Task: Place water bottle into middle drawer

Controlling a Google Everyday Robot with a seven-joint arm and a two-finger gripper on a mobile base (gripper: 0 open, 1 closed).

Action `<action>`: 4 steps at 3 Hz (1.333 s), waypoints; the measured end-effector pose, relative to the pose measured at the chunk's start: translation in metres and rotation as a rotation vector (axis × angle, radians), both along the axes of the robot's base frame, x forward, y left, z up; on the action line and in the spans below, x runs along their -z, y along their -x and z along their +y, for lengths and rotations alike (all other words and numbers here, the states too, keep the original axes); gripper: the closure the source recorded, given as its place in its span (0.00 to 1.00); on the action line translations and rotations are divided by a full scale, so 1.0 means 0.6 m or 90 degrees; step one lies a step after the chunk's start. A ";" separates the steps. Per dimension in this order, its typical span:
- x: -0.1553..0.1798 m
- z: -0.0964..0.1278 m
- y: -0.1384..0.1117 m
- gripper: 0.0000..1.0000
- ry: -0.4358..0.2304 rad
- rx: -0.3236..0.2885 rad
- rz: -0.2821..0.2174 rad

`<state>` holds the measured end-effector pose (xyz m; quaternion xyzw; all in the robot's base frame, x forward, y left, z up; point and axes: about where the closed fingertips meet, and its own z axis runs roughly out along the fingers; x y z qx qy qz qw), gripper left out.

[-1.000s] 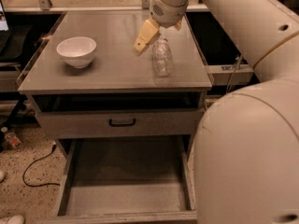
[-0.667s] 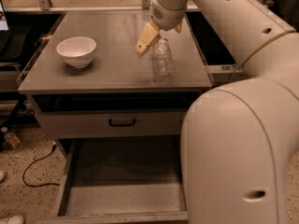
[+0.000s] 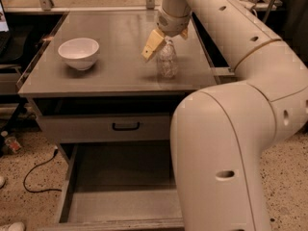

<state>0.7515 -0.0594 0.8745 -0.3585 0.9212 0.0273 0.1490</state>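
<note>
Bottle lies on its side on cabinet top, right of centre, well apart from bowl. Gripper sits at the bottle's top end, with the arm reaching in from the right. It is open, not clamped on the bottle. Drawer is pulled out low down, beneath the closed drawer front with its black handle.

Handling, judged: thin clear plastic, ribbed; fill level not discernible, probably light and easy to roll. Wall is likely soft and would dent under a hard squeeze. Smooth plastic may slip. Best hold: neck or shoulder just under the cap, where it should be stiffest. Moderate squeeze only.

Risk: a glancing touch sets it rolling off the top. Lift straight up before carrying it down to the drawer
</note>
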 end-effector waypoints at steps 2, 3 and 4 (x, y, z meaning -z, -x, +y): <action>0.051 -0.029 -0.025 0.00 0.005 0.020 0.027; 0.056 -0.025 -0.032 0.18 0.002 0.019 0.021; 0.056 -0.024 -0.032 0.42 0.002 0.019 0.021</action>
